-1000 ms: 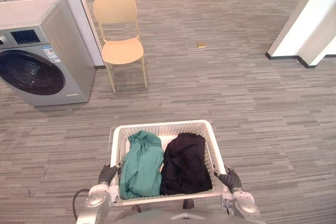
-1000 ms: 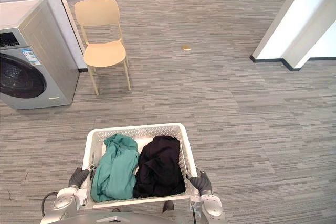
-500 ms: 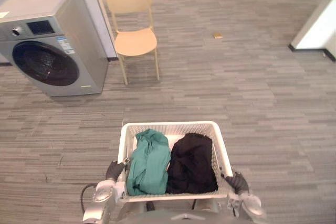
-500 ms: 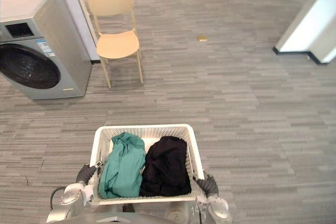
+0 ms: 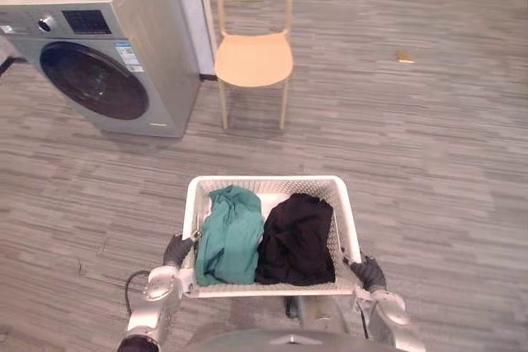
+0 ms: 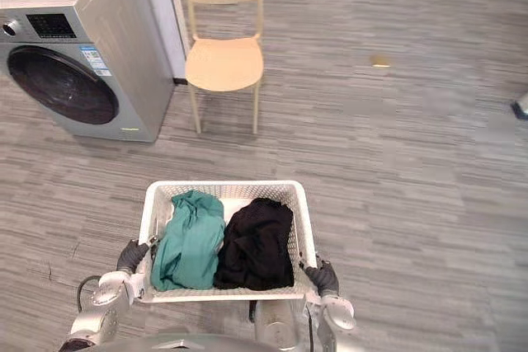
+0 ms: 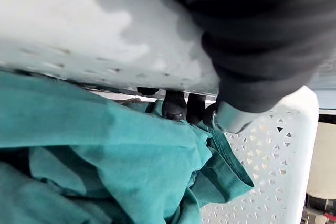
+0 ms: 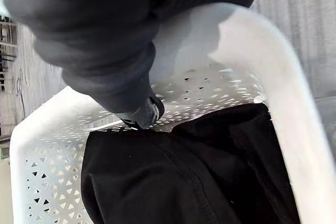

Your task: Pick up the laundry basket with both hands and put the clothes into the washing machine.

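- two garments fill the white laundry basket (image 5: 268, 180): a green garment (image 5: 228, 237) bunched along its left half and a black garment (image 5: 295, 241) heaped on the right, the two touching down the middle, with a strip of bare white bottom showing at the far end.
- the basket is rectangular plastic with rounded corners, a smooth thick rim and walls pierced with small triangular holes.
- the left hand (image 5: 175, 249) is clamped on the left rim near the corner closest to the robot; its dark fingertips (image 7: 174, 106) hook over the edge and touch the green cloth.
- the right hand (image 5: 367, 272) grips the right rim likewise (one dark-tipped digit reaches inside, just beside the black fabric).
- the basket hangs between the two hands, close to the robot and above the grey striped floor (image 5: 412, 162).
- the washing machine (image 5: 157, 47) stands ahead to the left, well apart from the basket: a grey metal box with a dark round door (image 5: 92, 80) that looks closed, a dark control panel (image 5: 87, 21) and a small label (image 5: 126, 56) whose print is too small to make out.
- a pale wooden chair (image 5: 254, 57) stands just beside the machine's right side.
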Tool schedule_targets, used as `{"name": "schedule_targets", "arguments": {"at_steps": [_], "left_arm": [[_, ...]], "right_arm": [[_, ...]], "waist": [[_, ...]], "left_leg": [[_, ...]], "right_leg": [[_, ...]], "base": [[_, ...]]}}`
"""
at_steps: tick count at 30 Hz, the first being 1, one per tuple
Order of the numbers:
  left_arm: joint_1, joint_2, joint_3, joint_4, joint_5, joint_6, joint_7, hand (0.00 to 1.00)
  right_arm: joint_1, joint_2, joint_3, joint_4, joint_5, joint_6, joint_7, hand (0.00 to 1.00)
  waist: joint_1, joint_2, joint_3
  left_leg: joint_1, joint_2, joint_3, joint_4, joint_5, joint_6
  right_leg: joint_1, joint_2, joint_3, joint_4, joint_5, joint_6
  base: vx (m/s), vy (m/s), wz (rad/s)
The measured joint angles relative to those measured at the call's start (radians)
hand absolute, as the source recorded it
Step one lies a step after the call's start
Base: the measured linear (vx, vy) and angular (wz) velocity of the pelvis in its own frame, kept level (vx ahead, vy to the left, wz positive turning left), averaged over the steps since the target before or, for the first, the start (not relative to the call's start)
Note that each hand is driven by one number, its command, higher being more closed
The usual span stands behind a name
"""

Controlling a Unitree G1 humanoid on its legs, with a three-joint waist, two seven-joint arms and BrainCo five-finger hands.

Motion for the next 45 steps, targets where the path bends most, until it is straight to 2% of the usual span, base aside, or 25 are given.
{"name": "schedule_targets", "arguments": {"at_steps": [2, 4, 8, 11, 13, 14, 15, 17, 19, 21, 22, 25, 26, 28, 30, 31, 32, 34, 36, 37, 39, 40, 41, 43, 45], "left_arm": [[0.003, -0.015, -0.007, 0.0, 0.0, 0.0, -0.004, 1.0], [0.006, -0.026, -0.007, -0.007, -0.002, 0.0, -0.006, 1.0], [-0.004, -0.025, -0.001, -0.027, -0.02, -0.007, -0.006, 1.0], [0.004, -0.028, -0.004, -0.01, -0.019, -0.005, -0.005, 1.0], [0.017, -0.026, -0.02, -0.006, -0.018, 0.0, -0.003, 1.0], [0.016, -0.015, -0.017, 0.001, -0.015, 0.0, 0.003, 1.0], [0.005, 0.014, -0.015, 0.001, -0.011, 0.001, 0.003, 1.0], [-0.001, 0.023, -0.014, 0.0, -0.011, 0.002, 0.001, 1.0], [0.004, 0.023, -0.019, 0.001, -0.011, 0.003, 0.004, 1.0], [0.017, 0.042, -0.008, 0.001, -0.01, 0.005, 0.013, 1.0], [0.03, 0.053, 0.0, -0.004, -0.008, 0.006, 0.015, 1.0], [0.028, 0.063, 0.008, -0.017, -0.008, 0.006, 0.018, 1.0], [0.017, 0.066, 0.006, -0.017, -0.008, 0.006, 0.018, 1.0], [0.008, 0.067, -0.004, -0.017, -0.008, 0.007, 0.019, 1.0], [0.004, 0.067, -0.015, -0.017, -0.002, 0.007, 0.019, 1.0], [0.004, 0.067, -0.018, -0.017, 0.001, 0.007, 0.019, 1.0], [0.005, 0.05, -0.026, -0.017, 0.004, 0.009, 0.022, 1.0], [-0.006, 0.032, -0.04, -0.018, 0.007, 0.009, 0.02, 1.0], [-0.019, -0.009, -0.043, -0.025, 0.007, 0.009, 0.026, 1.0], [-0.025, -0.012, -0.043, -0.025, 0.007, 0.009, 0.026, 1.0], [-0.028, -0.024, -0.037, -0.025, 0.006, 0.009, 0.027, 1.0], [-0.017, -0.026, -0.029, -0.025, 0.006, 0.009, 0.027, 1.0], [-0.011, -0.027, -0.028, -0.025, 0.006, 0.009, 0.027, 1.0], [0.011, -0.05, -0.03, -0.032, 0.004, 0.009, 0.027, 1.0], [0.014, -0.05, -0.029, -0.041, -0.002, 0.009, 0.028, 1.0]], "right_arm": [[0.0, -0.022, -0.002, -0.006, 0.006, 0.0, -0.002, 1.0], [0.01, -0.027, -0.006, -0.044, 0.007, -0.001, -0.009, 1.0], [-0.025, -0.034, -0.007, -0.06, 0.007, -0.003, -0.011, 1.0], [-0.004, -0.04, 0.003, -0.05, 0.007, -0.002, -0.009, 1.0], [0.016, -0.048, 0.003, -0.035, 0.007, -0.002, -0.006, 1.0], [0.007, -0.019, 0.0, -0.001, 0.007, 0.002, -0.009, 1.0], [0.002, 0.004, 0.002, 0.016, 0.007, 0.005, -0.007, 1.0], [0.0, 0.01, 0.005, 0.015, 0.007, 0.006, -0.007, 1.0], [0.009, 0.011, 0.008, 0.022, 0.007, 0.007, -0.007, 1.0], [0.007, 0.01, 0.046, 0.038, 0.007, 0.006, -0.007, 1.0], [0.001, 0.011, 0.069, 0.054, 0.006, 0.006, -0.007, 1.0], [-0.012, 0.017, 0.08, 0.049, 0.006, 0.005, -0.007, 1.0], [-0.012, 0.015, 0.077, 0.047, 0.007, 0.005, -0.007, 1.0], [-0.012, 0.014, 0.069, 0.045, 0.008, 0.005, -0.008, 1.0], [-0.005, 0.015, 0.06, 0.031, 0.008, 0.005, -0.01, 1.0], [0.004, 0.017, 0.06, 0.023, 0.008, 0.006, -0.011, 1.0], [0.025, 0.015, 0.059, -0.002, 0.008, 0.006, -0.017, 1.0], [0.029, -0.007, 0.043, -0.021, 0.009, 0.008, -0.019, 1.0], [0.031, -0.044, 0.027, -0.051, 0.011, 0.005, -0.02, 1.0], [0.026, -0.046, 0.022, -0.052, 0.011, 0.005, -0.02, 1.0], [0.021, -0.046, 0.021, -0.058, 0.011, 0.005, -0.021, 1.0], [0.02, -0.048, 0.023, -0.062, 0.011, 0.005, -0.021, 1.0], [0.019, -0.051, 0.023, -0.064, 0.011, 0.005, -0.021, 1.0], [0.018, -0.078, 0.028, -0.067, 0.011, 0.005, -0.021, 1.0], [0.006, -0.081, 0.028, -0.068, 0.011, 0.005, -0.022, 1.0]], "waist": [[0.025, 0.002, 0.032], [0.039, -0.01, 0.055], [0.072, -0.033, 0.065], [0.063, -0.031, 0.062], [0.062, -0.001, 0.037], [0.06, -0.043, 0.017], [0.056, -0.085, -0.003], [0.055, -0.099, -0.008], [0.044, -0.101, -0.003], [0.047, -0.093, 0.004], [0.049, -0.091, 0.005], [0.029, -0.082, 0.011], [0.017, -0.078, 0.013], [0.009, -0.087, 0.015], [0.009, -0.094, 0.018], [0.009, -0.101, 0.021], [0.013, -0.088, 0.023], [0.005, -0.057, 0.01], [0.005, -0.023, -0.01], [0.006, -0.022, -0.011], [0.009, -0.036, -0.006], [0.018, -0.029, 0.004], [0.028, -0.024, 0.007], [0.045, -0.019, 0.008], [0.048, -0.018, 0.011]], "left_leg": [[-0.081, 0.075, 0.043, 0.276, 0.012, 0.032], [-0.133, 0.101, 0.101, 0.317, -0.018, 0.062], [-0.282, 0.098, 0.158, -0.147, -0.043, 0.057], [-0.202, 0.107, 0.139, -0.698, 0.102, -0.005], [-0.186, 0.133, 0.105, -0.787, 0.188, -0.035], [-0.216, 0.096, 0.112, -0.702, 0.282, -0.029], [-0.253, 0.053, 0.123, -0.62, 0.229, -0.001], [-0.259, 0.025, 0.143, -0.539, 0.152, 0.034], [-0.15, -0.028, 0.183, -0.548, 0.072, 0.069], [-0.031, -0.041, 0.208, -0.609, 0.061, 0.087], [0.053, -0.055, 0.236, -0.673, 0.063, 0.089], [0.136, -0.06, 0.258, -0.746, 0.061, 0.089], [0.149, -0.059, 0.254, -0.76, 0.058, 0.084], [0.167, -0.058, 0.255, -0.77, 0.045, 0.066], [0.191, -0.036, 0.247, -0.757, 0.013, 0.015], [0.198, -0.029, 0.245, -0.75, -0.007, 0.002], [0.243, 0.009, 0.228, -0.757, -0.037, -0.045], [0.259, 0.044, 0.206, -0.782, -0.038, -0.062], [0.293, 0.105, 0.184, -0.822, -0.024, -0.053], [0.295, 0.115, 0.168, -0.805, -0.006, -0.06], [0.211, 0.166, 0.128, -0.571, 0.039, -0.026], [0.136, 0.209, 0.095, -0.37, 0.087, 0.052], [0.095, 0.222, 0.078, -0.276, 0.13, 0.088], [-0.024, 0.198, 0.042, -0.038, 0.092, 0.059], [-0.055, 0.15, 0.075, -0.089, 0.038, 0.047]], "right_leg": [[0.16, 0.029, 0.004, -0.075, -0.014, -0.009], [0.286, 0.021, 0.016, -0.135, -0.029, -0.012], [0.346, -0.057, 0.096, -0.16, -0.117, 0.054], [0.417, -0.134, 0.117, -0.163, -0.159, 0.12], [0.457, -0.162, 0.144, -0.161, -0.207, 0.179], [0.458, -0.224, 0.159, -0.146, -0.226, 0.191], [0.425, -0.279, 0.176, -0.098, -0.19, 0.188], [0.374, -0.316, 0.195, 0.027, -0.113, 0.194], [0.225, -0.368, 0.227, 0.4, 0.047, 0.164], [0.101, -0.334, 0.21, 0.658, -0.021, 0.159], [0.043, -0.324, 0.138, 0.706, -0.089, 0.121], [-0.057, -0.264, 0.018, 0.605, -0.172, 0.109], [-0.075, -0.241, -0.025, 0.461, -0.179, 0.111], [-0.081, -0.233, -0.05, 0.19, -0.126, 0.101], [-0.065, -0.237, -0.01, -0.06, 0.016, 0.112], [-0.054, -0.243, 0.004, -0.078, 0.043, 0.113], [-0.051, -0.223, -0.017, -0.002, 0.109, 0.104], [-0.059, -0.197, -0.047, 0.057, 0.066, 0.086], [-0.076, -0.145, -0.084, 0.157, -0.05, 0.064], [-0.075, -0.137, -0.089, 0.174, -0.073, 0.059], [-0.023, -0.111, -0.111, 0.178, -0.118, 0.028], [0.033, -0.082, -0.119, 0.149, -0.121, 0.02], [0.059, -0.071, -0.122, 0.139, -0.121, 0.007], [0.124, -0.072, -0.111, 0.099, -0.124, -0.007], [0.159, -0.083, -0.1, 0.062, -0.122, -0.005]], "base": [[0.63, -0.109, 0.0], [0.61, -0.028, -0.01], [0.5, 0.188, -0.52], [0.46, 0.33, -0.48], [0.51, 0.507, -0.54], [0.56, 0.633, -0.37], [0.46, 0.517, -0.18], [0.48, 0.521, 0.03], [0.52, 0.491, 0.15], [0.4, 0.241, -0.18], [0.36, 0.17, -0.4], [0.29, 0.05, -0.2], [0.25, -0.041, 0.13], [0.27, -0.097, 0.05], [0.36, -0.226, 0.0], [0.38, -0.398, 0.03], [0.32, -0.382, 0.12], [0.29, -0.329, 0.18], [0.34, -0.281, 0.09], [0.37, -0.256, 0.12], [0.39, -0.317, 0.07], [0.33, -0.275, -0.12], [0.27, -0.164, -0.29], [0.34, -0.061, -0.25], [0.33, 0.012, -0.17]]}}
